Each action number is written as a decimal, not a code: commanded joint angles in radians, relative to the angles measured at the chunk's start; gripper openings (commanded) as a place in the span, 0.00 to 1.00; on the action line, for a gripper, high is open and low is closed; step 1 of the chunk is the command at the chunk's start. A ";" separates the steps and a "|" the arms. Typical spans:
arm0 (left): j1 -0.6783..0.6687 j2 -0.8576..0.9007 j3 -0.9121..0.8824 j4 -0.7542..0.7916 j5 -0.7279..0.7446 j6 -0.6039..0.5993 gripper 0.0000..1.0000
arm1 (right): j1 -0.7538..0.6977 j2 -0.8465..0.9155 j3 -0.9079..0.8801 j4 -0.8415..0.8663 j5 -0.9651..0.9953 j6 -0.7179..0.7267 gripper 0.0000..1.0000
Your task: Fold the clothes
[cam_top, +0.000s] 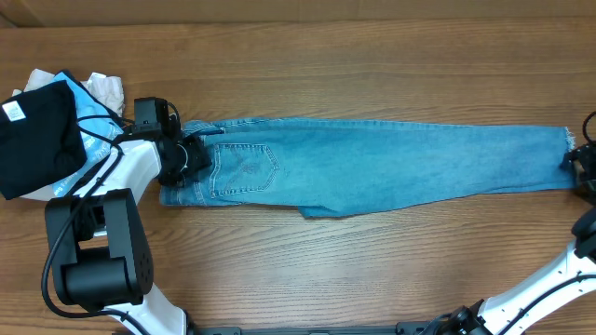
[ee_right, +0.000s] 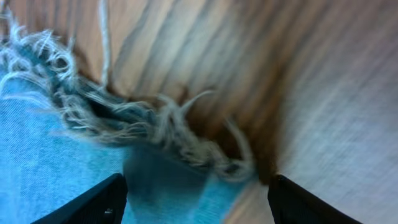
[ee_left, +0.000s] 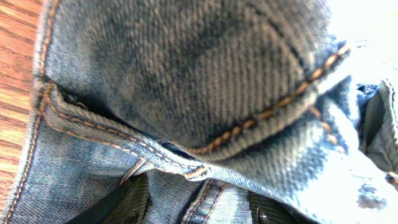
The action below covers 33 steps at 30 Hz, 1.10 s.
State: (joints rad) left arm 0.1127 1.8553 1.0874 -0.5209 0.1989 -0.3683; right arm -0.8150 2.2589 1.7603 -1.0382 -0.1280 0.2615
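The jeans [cam_top: 372,154] lie stretched flat along the wooden surface [cam_top: 372,56], light-blue and faded; one stitched back pocket [cam_top: 244,169] faces up just beyond the left jaws; the waistband [ee_left: 186,155] is bunched into a thick fold with its orange seams showing, and the left jaws stand part open at it; at the far end the frayed hem [ee_right: 124,124], threads straggling, rests between the right jaws, which are spread wide and grip nothing; behind the left jaws a black garment [cam_top: 37,140] overlaps a cyan cloth [cam_top: 88,116].
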 commanded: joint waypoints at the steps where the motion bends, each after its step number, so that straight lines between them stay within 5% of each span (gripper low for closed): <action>1: 0.011 0.052 -0.027 -0.026 -0.075 -0.021 0.56 | 0.009 -0.024 -0.042 0.030 -0.054 -0.003 0.77; 8: 0.011 0.052 -0.027 -0.028 -0.075 -0.021 0.56 | 0.009 -0.024 -0.122 0.138 -0.118 0.000 0.70; 12: 0.011 0.052 -0.027 -0.030 -0.075 -0.021 0.57 | 0.009 -0.024 -0.123 0.156 -0.152 0.000 0.33; 14: 0.011 0.052 -0.027 -0.032 -0.075 -0.021 0.56 | 0.009 -0.024 -0.123 0.159 -0.151 0.000 0.05; 26: 0.011 0.040 0.034 -0.054 -0.048 0.010 0.50 | 0.019 -0.151 0.005 0.101 -0.159 -0.024 0.04; 33: 0.011 0.041 0.034 -0.055 -0.048 0.010 0.50 | 0.151 -0.285 0.043 0.023 -0.162 -0.101 0.04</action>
State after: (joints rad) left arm 0.1135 1.8645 1.1137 -0.5690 0.1776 -0.3672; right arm -0.7383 2.0693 1.7592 -1.0042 -0.2733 0.2184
